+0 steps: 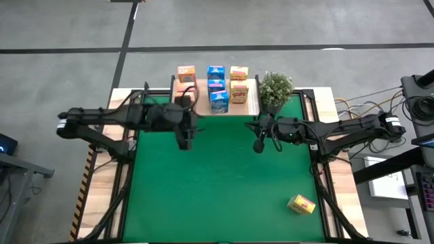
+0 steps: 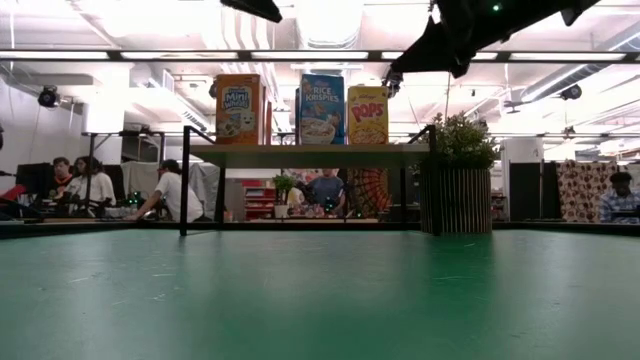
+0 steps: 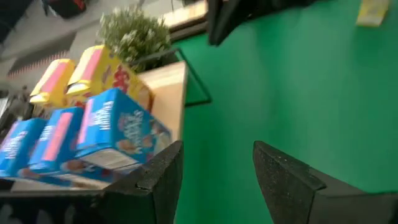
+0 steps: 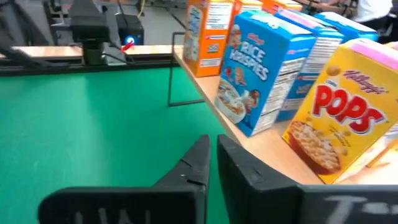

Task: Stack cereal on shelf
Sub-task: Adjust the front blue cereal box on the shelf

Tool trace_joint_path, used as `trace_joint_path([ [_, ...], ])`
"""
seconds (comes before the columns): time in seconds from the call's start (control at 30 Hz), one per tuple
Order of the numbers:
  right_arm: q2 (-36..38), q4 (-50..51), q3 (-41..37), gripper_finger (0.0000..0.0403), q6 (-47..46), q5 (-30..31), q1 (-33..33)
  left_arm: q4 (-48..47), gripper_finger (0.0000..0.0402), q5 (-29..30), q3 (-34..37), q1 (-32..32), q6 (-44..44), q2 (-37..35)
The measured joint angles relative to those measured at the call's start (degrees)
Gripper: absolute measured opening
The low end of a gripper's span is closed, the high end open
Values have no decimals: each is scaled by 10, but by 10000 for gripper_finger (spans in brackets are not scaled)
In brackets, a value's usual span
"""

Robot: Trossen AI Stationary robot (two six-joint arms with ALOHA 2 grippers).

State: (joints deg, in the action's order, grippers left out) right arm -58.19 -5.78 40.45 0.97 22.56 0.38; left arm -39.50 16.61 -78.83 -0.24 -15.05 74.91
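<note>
One yellow cereal box (image 1: 301,204) lay alone on the near green mat (image 1: 217,196), right gripper (image 1: 258,144) empty with fingers closed, left gripper (image 1: 184,139) empty, fingers parted, other boxes (image 1: 217,87) stood on the shelf (image 1: 252,102), potted plant (image 1: 274,88) beside.

Open-plan lab (seated people (image 2: 90,187), exposed ceiling ducts (image 2: 170,85)).
</note>
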Motion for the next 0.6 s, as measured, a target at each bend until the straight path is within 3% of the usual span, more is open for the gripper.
trace_joint_path([
  [0.33,-54,5,63,9,-14,-1,-58,257,160,57,244,-47,21,-117],
  [0.6,-142,113,189,9,12,-5,-112,364,159,62,374,-48,44,-200],
])
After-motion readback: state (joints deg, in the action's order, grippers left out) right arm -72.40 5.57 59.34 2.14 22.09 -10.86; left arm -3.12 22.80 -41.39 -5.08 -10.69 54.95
